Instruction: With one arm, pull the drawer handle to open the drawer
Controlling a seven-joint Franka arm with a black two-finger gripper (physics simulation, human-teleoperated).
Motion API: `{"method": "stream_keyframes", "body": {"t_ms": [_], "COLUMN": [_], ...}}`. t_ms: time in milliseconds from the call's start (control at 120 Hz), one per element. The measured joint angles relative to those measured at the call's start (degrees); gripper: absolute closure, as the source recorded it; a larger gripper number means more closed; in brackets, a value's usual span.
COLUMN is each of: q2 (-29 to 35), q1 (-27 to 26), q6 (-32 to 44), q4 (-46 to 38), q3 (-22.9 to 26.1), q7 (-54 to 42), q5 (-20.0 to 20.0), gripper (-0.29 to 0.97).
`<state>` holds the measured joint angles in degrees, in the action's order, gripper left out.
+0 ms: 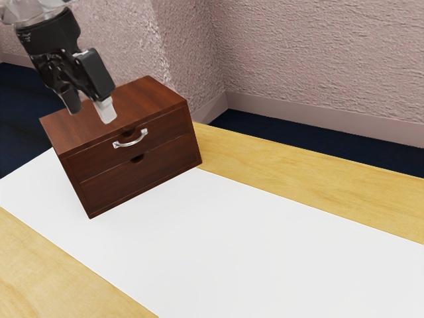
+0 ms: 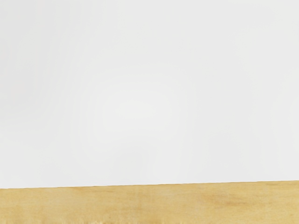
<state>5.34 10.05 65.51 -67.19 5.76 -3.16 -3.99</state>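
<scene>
Ext. view: your gripper point(image 1: 89, 106) hung just above the brown cabinet point(image 1: 149, 99) at the view's upper left, jaws spread apart w/ nothing between them. The silver drawer handle point(image 1: 130, 140) sat just below it on the top drawer point(image 1: 165, 129), which looked shut. Wrist view: you saw white mat point(image 2: 149, 93) beside a strip of wooden table point(image 2: 149, 205).
</scene>
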Motion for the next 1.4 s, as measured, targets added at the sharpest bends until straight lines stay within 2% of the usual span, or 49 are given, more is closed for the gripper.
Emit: {"method": "stream_keyframes", "body": {"t_ms": [100, 275, 375, 458, 592, 675, 842, 1050, 1400], "q2": [-2.51, -2.51, -0.43, 4.70, 10.07, 7.75, 0.44, -1.32, -3.23], "q1": [-0.59, -2.61, -2.51, -2.64, -3.24, -3.21, -3.04, -2.17, -1.74], "q6": [0.68, 2.13, 6.59, 12.42, 22.34, 27.86, 34.69, 38.02, 41.53], "q4": [-0.37, -3.66, -14.41, -25.72, -35.55, -35.97, -30.06, -29.10, -29.73], "q3": [-0.77, -2.87, -3.35, -3.15, -0.34, 0.33, 0.19, -2.19, -3.13], "q7": [0.10, 0.12, -1.52, -2.89, -4.50, -4.94, -5.41, -5.88, -6.64], "q5": [0.76, 3.21, 5.98, 8.37, 14.72, 17.52, 21.26, 23.39, 25.86], "gripper": [0.00, 0.00, 0.00, 0.00, 0.01, 0.01, 0.02, 0.02, 0.04]}}
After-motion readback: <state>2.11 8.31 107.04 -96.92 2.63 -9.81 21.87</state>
